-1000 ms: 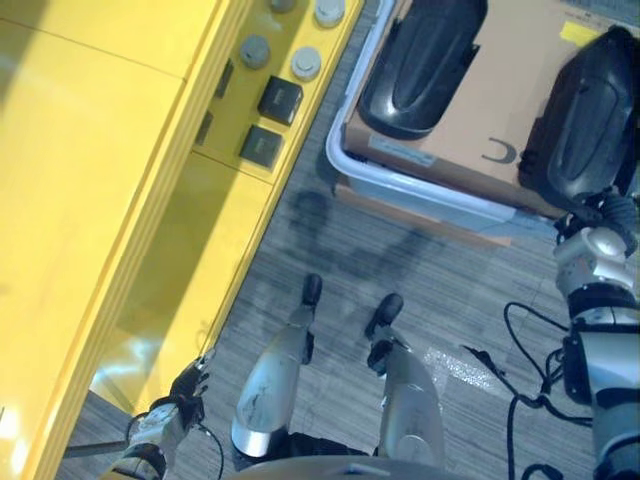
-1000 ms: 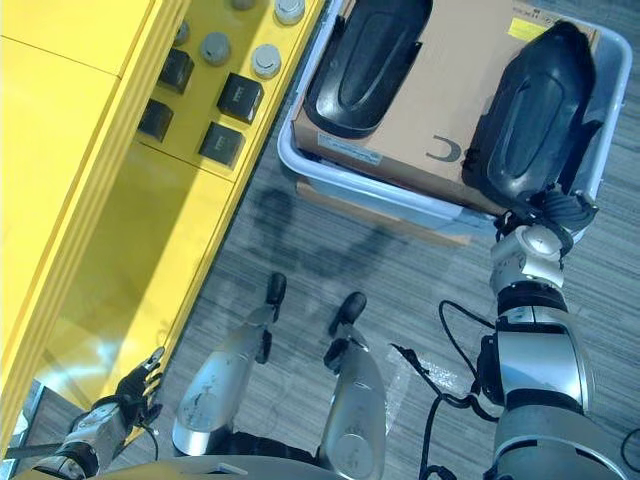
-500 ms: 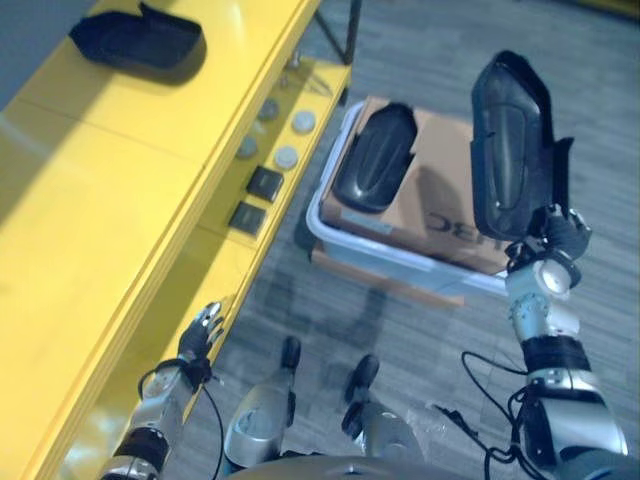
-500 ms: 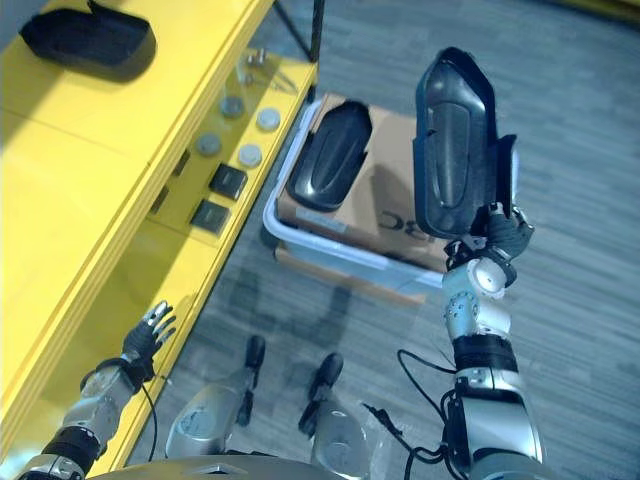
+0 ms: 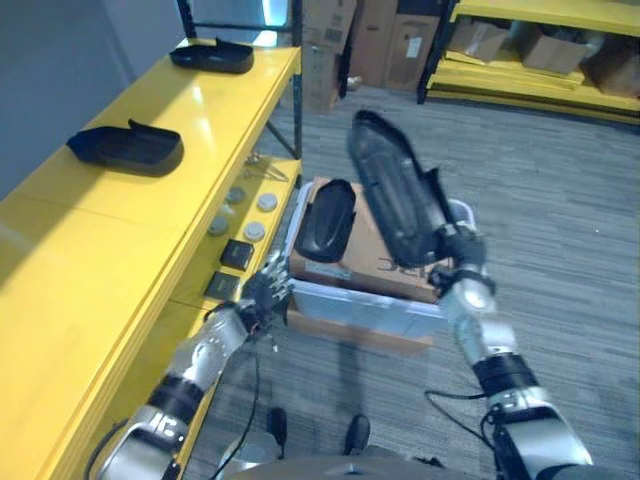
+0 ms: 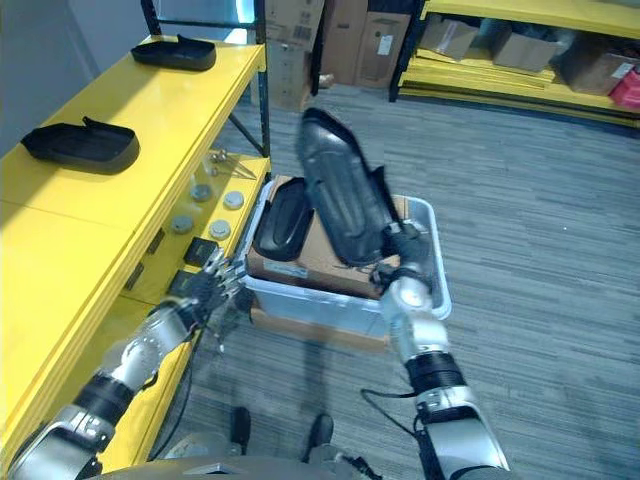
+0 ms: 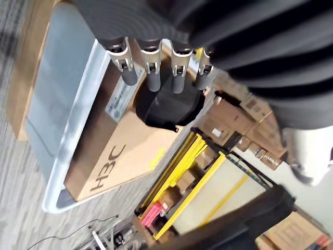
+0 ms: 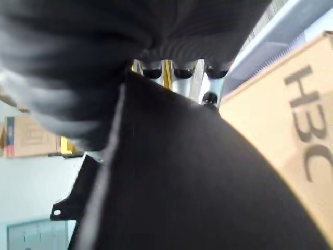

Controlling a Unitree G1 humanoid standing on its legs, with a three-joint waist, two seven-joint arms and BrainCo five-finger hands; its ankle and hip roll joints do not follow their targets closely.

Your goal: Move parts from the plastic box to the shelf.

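Shelf: a yellow shelf (image 5: 110,215) runs along the left; its top level carries two black parts, one nearer (image 5: 127,146) and one at the far end (image 5: 211,55).
Lower shelf level: just beside the plastic box, it carries grey round pieces (image 6: 233,200) and small black square blocks (image 5: 237,253). A dark upright post (image 5: 297,60) stands at the shelf's far corner.
Left hand: the left hand (image 5: 263,291) hangs between the shelf's lower level and the box, fingers (image 7: 151,73) straight and spread, empty and touching nothing. Its wrist view looks past the fingertips at the box and the black part lying in it.
Plastic box: a pale plastic box (image 6: 436,300) stands on the grey carpet floor (image 5: 560,210), just beside the shelf, with a flat brown board under it. Inside sits a brown cardboard carton (image 6: 310,258), and one black part (image 5: 325,217) rests on the carton's left side.
Held part: a long black moulded part (image 6: 340,200) is raised above the box, tilted with its upper end leaning towards the shelf.
Right hand: the right hand (image 6: 405,268) grips the lower end of the held part, fingers curled round its edge; in the right wrist view the fingertips (image 8: 210,98) show over the part's rim.
Background: more yellow racking (image 5: 540,80) with cardboard boxes (image 5: 405,45) lines the far side of the room.
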